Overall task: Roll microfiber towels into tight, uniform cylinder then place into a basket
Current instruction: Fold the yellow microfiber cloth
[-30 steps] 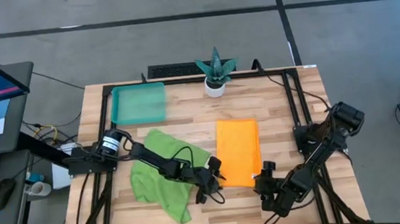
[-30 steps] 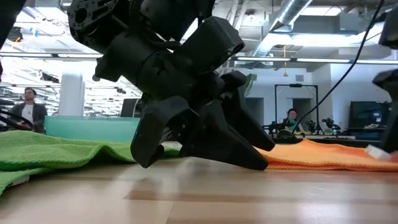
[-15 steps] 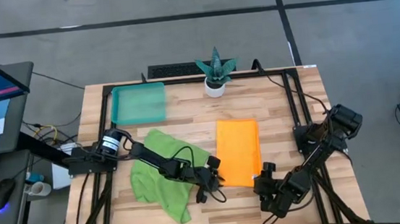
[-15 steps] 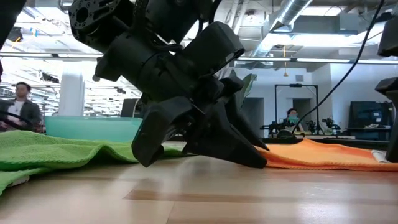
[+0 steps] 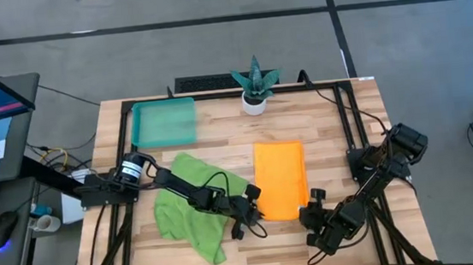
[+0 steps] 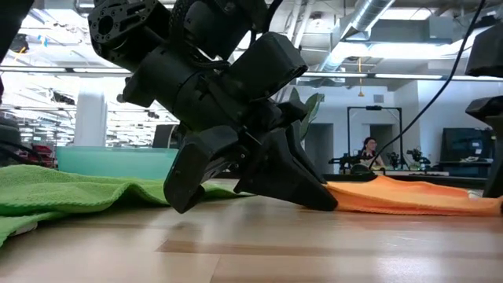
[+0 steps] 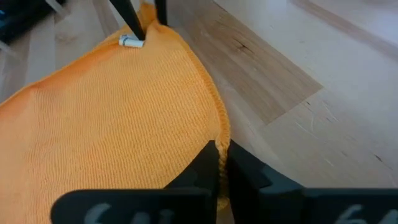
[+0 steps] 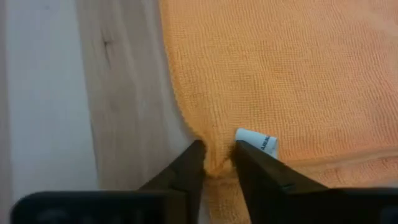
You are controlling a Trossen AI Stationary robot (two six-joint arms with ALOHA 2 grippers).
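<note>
Rolling step starting: left gripper (image 7: 219,163) fingers pinch orange towel (image 5: 281,178) near corner, right gripper (image 8: 217,163) fingers closing on other near corner. Next: lift together, curl edge over evenly.

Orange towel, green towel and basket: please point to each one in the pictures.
orange towel (image 5: 281,178): high view, middle of the flat cloth.
green towel (image 5: 193,207): high view, its crumpled middle.
basket (image 5: 164,123): high view, bare floor of the tray.

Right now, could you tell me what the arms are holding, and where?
Left holds the orange towel: it pinches one near corner of it. Right is still closing on the other near corner.
</note>
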